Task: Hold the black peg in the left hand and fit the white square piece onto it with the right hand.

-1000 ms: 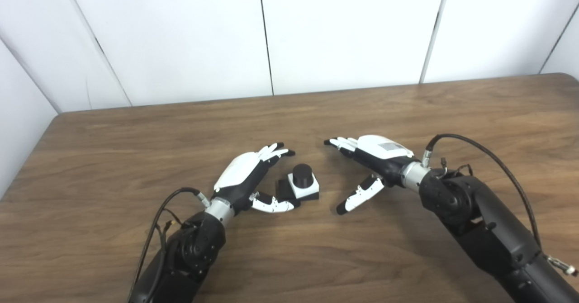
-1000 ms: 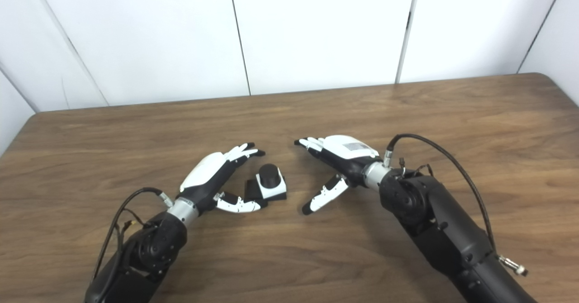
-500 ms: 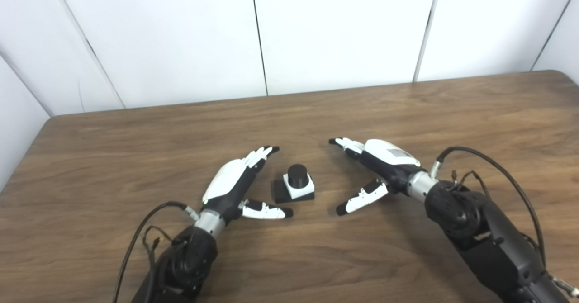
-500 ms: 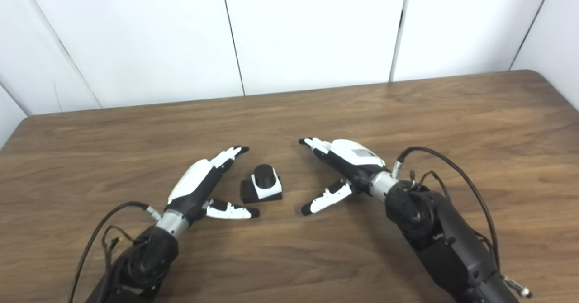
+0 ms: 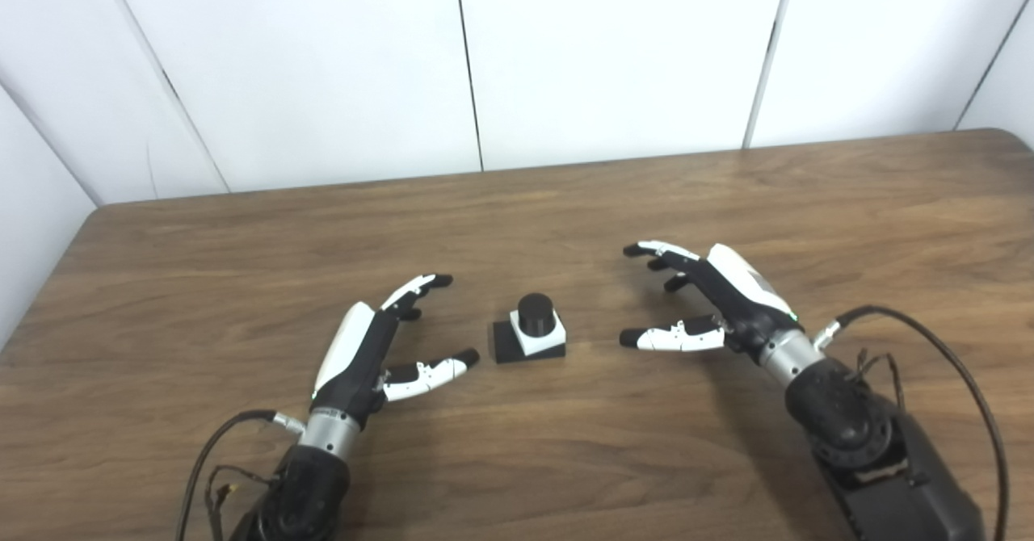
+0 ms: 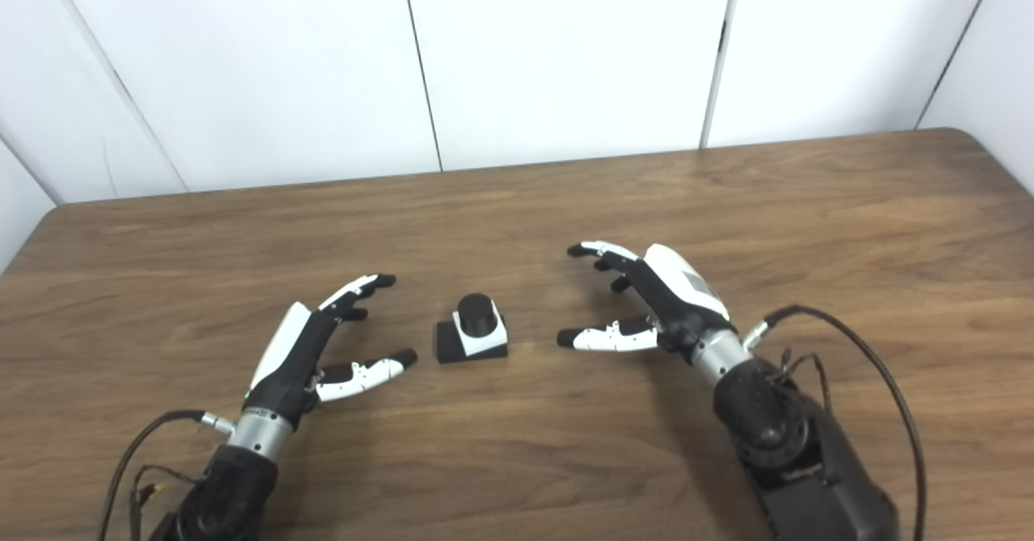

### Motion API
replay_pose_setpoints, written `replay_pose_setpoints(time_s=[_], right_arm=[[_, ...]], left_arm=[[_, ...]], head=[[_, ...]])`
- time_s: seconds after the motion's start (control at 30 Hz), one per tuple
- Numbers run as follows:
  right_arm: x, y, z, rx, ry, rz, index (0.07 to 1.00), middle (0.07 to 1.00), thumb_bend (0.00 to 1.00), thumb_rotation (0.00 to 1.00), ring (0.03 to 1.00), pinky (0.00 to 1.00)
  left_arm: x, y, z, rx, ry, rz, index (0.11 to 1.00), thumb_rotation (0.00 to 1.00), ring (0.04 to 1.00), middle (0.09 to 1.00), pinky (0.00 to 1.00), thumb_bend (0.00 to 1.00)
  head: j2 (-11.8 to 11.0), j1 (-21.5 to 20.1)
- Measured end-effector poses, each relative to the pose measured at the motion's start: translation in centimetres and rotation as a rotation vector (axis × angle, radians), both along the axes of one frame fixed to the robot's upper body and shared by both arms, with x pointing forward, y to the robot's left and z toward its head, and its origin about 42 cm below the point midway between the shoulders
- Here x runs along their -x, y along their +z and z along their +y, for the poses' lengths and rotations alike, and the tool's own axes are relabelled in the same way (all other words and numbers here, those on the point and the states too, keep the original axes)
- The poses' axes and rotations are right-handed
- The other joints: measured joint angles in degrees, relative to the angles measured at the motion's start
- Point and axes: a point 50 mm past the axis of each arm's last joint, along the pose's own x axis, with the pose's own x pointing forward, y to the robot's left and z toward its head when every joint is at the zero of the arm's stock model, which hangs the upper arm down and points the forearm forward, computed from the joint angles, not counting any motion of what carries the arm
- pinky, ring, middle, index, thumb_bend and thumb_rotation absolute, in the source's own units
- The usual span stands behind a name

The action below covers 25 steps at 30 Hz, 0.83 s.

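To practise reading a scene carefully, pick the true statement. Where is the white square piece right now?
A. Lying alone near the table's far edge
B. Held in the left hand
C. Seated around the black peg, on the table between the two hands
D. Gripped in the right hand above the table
C: the white square piece sits around the black peg on the table, with the open left hand and right hand apart from it.
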Motion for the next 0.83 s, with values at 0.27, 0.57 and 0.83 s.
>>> replay_pose_setpoints(time_s=[0.27,0.57,0.83], right_arm=[[1.8,-1.9,2.5,-0.185,-0.120,-0.049,0.693,0.687,0.56,0.19,0.610,0.52],[2.1,-1.9,4.2,-0.294,-0.213,-0.132,0.678,0.672,0.55,0.21,0.615,0.53],[2.3,-1.8,4.4,-0.330,-0.228,-0.157,0.679,0.669,0.56,0.17,0.607,0.51]], left_arm=[[0.2,-0.3,-0.3,0.169,0.121,-0.049,0.691,0.18,0.620,0.680,0.50,0.46],[0.5,-0.6,-2.9,0.334,0.190,-0.020,0.501,0.06,0.570,0.635,0.47,0.49],[0.6,-0.6,-3.0,0.365,0.176,-0.010,0.498,0.07,0.582,0.651,0.49,0.49]], head=[[0.00,-0.26],[-2.20,-0.61],[-1.58,-1.23]])
